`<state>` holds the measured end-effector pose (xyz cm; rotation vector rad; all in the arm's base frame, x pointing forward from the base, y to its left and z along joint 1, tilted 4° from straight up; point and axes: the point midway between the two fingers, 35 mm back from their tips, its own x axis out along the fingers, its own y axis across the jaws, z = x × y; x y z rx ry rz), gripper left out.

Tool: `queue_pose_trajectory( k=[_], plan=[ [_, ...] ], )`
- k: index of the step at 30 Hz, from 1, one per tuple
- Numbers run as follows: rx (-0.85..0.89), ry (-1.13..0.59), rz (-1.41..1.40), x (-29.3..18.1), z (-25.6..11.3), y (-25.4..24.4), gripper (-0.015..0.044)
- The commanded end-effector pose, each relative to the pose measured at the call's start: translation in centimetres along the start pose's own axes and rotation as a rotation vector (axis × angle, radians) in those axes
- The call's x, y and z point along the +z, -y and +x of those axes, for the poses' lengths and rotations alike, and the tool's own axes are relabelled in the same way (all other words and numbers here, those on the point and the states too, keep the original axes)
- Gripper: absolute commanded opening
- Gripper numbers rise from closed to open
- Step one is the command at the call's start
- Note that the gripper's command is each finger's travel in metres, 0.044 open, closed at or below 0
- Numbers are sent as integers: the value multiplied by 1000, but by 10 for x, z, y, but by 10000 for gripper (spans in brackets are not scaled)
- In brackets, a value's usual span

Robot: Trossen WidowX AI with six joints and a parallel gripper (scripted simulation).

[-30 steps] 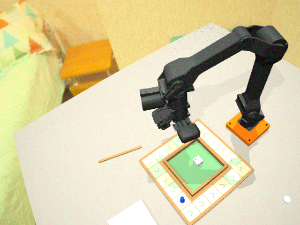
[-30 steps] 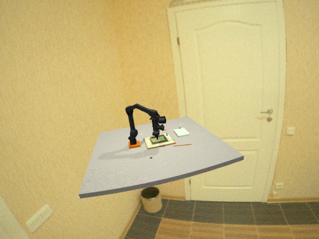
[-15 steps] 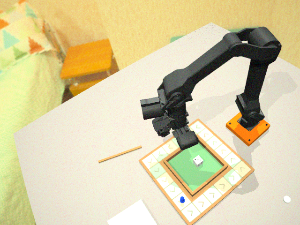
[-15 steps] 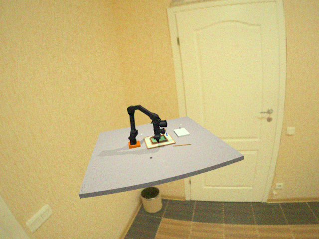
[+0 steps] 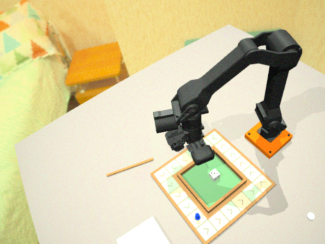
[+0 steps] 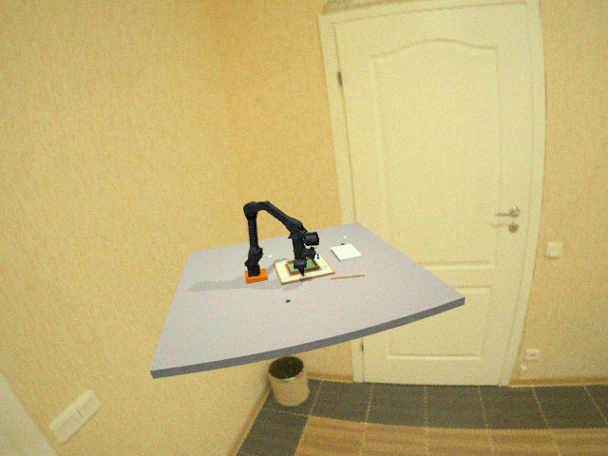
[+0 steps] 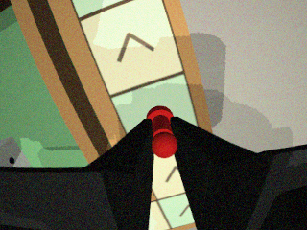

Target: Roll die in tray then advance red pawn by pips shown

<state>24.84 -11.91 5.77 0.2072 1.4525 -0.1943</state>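
Note:
My gripper (image 7: 160, 126) is shut on the red pawn (image 7: 164, 145), held upright between the fingertips in the wrist view. It is over the far-left edge of the track board (image 5: 169, 184) (image 6: 284, 278) (image 7: 182, 48), with a pale green square beneath. Whether the pawn's foot touches the board is unclear. The fingertips and pawn are hidden behind the gripper body in the top view. The white die (image 5: 214, 174) (image 7: 7, 149) lies in the green tray (image 5: 227, 194) (image 7: 53, 72); its top appears to show three pips. The blue pawn (image 5: 197, 216) (image 6: 317, 256) stands near the board's front corner.
The tray's raised wooden walls stand inside the track. A thin wooden stick (image 5: 129, 167) (image 6: 348, 276) lies left of the board. A white square slab (image 5: 144, 233) (image 6: 345, 252), a white disc (image 5: 311, 216) and a dark disc (image 6: 287, 300) lie on the table.

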Motion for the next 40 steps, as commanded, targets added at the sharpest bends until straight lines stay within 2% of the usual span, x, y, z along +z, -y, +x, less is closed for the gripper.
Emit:
queue_pose_trajectory(
  k=[1,10,14,17,21,26,30,31,32,40],
  plan=[
    [0,0,0,0,0,0,26],
    [0,-1,0,0,-3,0,263],
    [3,-10,3,1,-47,0,368],
    [3,-10,4,1,-50,0,440],
    [5,-12,-33,-11,-65,-18,440],
    [11,-16,-159,-64,-109,-66,440],
    [16,-17,-242,-107,-132,-84,440],
    [16,-17,-246,-110,-133,-84,440],
    [23,-11,-219,-89,-125,-80,440],
    [23,-11,-219,-89,-125,-80,440]
  ],
)
